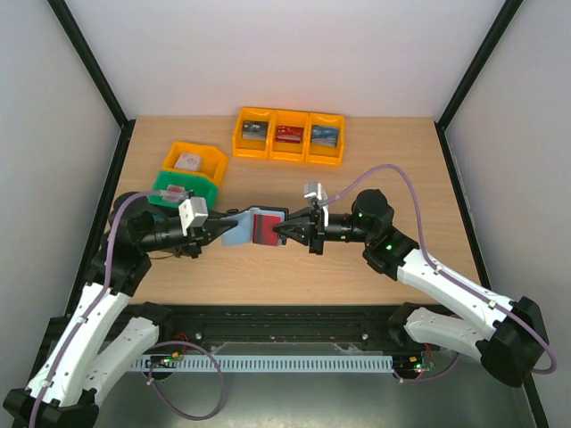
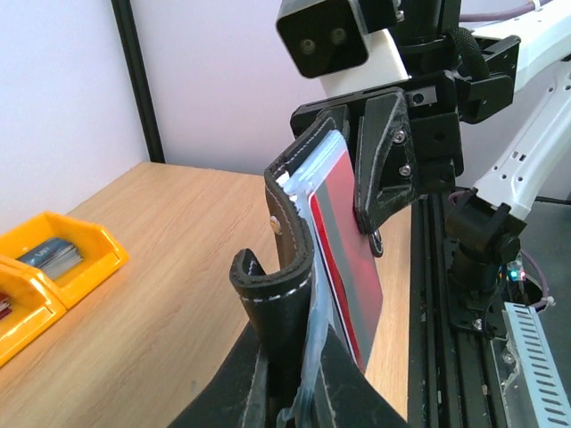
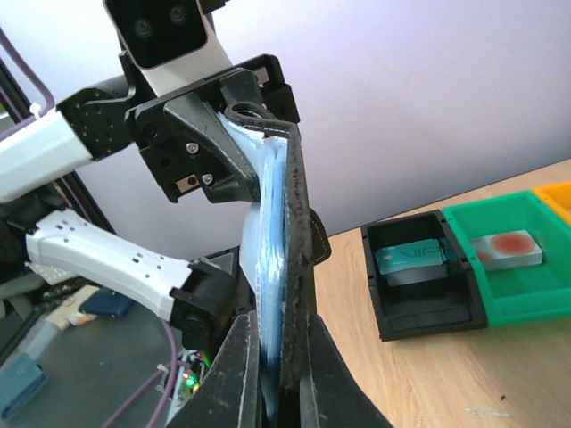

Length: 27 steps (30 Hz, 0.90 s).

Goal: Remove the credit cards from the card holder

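Both arms meet over the middle of the pale wooden worktop (image 1: 294, 276); between them hangs the small black leather-like bifold card holder (image 2: 285, 259), lifted off the surface. The left pincer (image 1: 219, 228) is clamped tight on one end of it; the right pincer (image 1: 284, 230) is clamped tight on the opposite end. A red plastic credit card with a grey stripe (image 2: 343, 259) lies against the holder's grey-blue clear pockets (image 3: 266, 241); how far it sits inside its sleeve I cannot tell.

What worries me is what the right pincer has actually caught. In its own wrist view, its fingers seem to straddle the black leather flap and the clear pockets together, not the card alone. In the left wrist view, one finger lies flat on the red card's top end and the other sits behind the leather edge. If so, a pull would drag the whole card holder rather than slide the card out; the two arms would tug against each other, and either the leather slips from the left pincer or the pocket plastic stretches or tears.

Should the card come free with a jerk, thin smooth plastic pinched only at its end could twist or drop onto the worktop; a neighbouring card, if one sits behind it, might be drawn along. The row of yellow plastic bins (image 1: 288, 135) at the far side is well apart, so a shallow grip would have a long carry to survive.
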Tool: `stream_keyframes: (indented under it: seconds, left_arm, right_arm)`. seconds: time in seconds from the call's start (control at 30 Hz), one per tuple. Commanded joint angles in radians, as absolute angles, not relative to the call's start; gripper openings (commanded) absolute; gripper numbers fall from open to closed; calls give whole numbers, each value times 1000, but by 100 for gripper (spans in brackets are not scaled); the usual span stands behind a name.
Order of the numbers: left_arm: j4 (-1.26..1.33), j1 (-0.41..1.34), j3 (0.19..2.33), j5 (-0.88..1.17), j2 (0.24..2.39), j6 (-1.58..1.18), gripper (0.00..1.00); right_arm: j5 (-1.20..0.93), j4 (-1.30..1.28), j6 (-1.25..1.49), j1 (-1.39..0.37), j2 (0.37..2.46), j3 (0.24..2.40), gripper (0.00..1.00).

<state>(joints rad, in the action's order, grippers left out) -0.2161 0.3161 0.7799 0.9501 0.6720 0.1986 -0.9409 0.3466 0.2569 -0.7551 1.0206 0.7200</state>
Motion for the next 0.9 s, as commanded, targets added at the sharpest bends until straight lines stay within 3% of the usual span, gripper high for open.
stream_keyframes:
  seconds: [0.0, 0.03, 0.07, 0.17, 0.23, 0.37, 0.47, 0.67, 0.87]
  left_arm:
    - [-141, 300, 769, 931, 651, 111, 2]
    - [-120, 299, 753, 906, 646, 72, 3]
    - [-101, 298, 737, 874, 638, 35, 10]
    - [-29, 293, 679, 736, 604, -70, 58]
    - [-3, 279, 651, 575, 585, -143, 73]
    - [17, 238, 639, 441, 560, -159, 76]
    - [41, 217, 634, 445, 541, -155, 74]
    - [149, 243, 571, 635, 534, -254, 61]
    - [238, 424, 517, 702, 611, -289, 53]
  right_arm:
    - [-935, 402, 291, -761, 1001, 736, 2]
    - [-921, 394, 298, -761, 999, 740, 1]
    - [-902, 391, 304, -761, 998, 741, 2]
    - [-800, 357, 315, -761, 990, 745, 2]
    - [-649, 288, 315, -761, 993, 755, 2]
    - [-320, 133, 354, -761, 1046, 813, 2]
    - [-211, 20, 373, -761, 1113, 883, 2]
    - [-283, 51, 379, -783, 1170, 902, 2]
    - [-487, 133, 331, -798, 1184, 885, 2]
